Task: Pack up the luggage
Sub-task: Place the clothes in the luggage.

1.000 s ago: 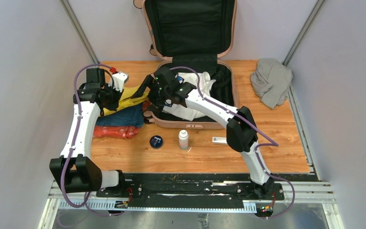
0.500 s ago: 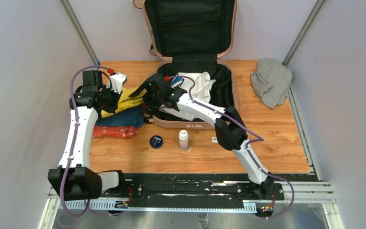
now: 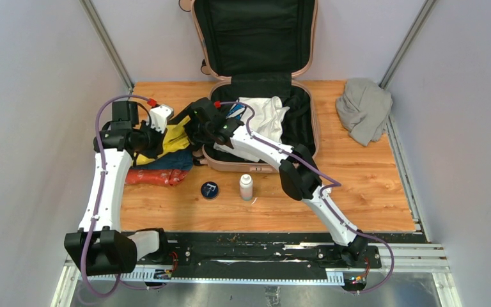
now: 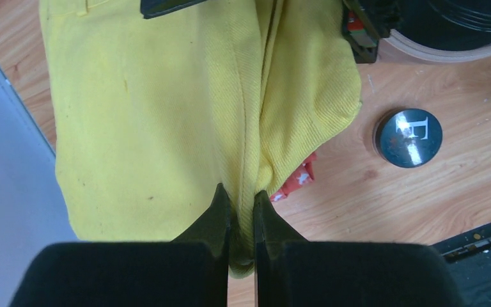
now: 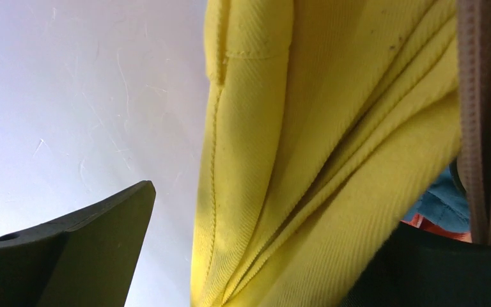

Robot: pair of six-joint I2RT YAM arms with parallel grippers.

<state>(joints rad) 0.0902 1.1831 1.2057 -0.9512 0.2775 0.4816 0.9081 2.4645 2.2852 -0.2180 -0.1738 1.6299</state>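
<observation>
The right tool, jaws wide apart, has swung left off the open luggage at the desk's far side to flank the yellow garment that the left tool holds clamped, so a two-armed lift into the case looks next.

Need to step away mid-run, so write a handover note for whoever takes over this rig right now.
Left gripper: shut, pinching a fold of the yellow garment just left of the luggage.
Right gripper: open, jaws either side of the same garment, not clamped.
Luggage: open at the far middle of the table, lid upright.
Done: a white garment lies inside.
Left: the yellow garment, the blue cloth and orange cloth under it, the round tin, the white bottle and the grey cloth at far right are all outside.
</observation>
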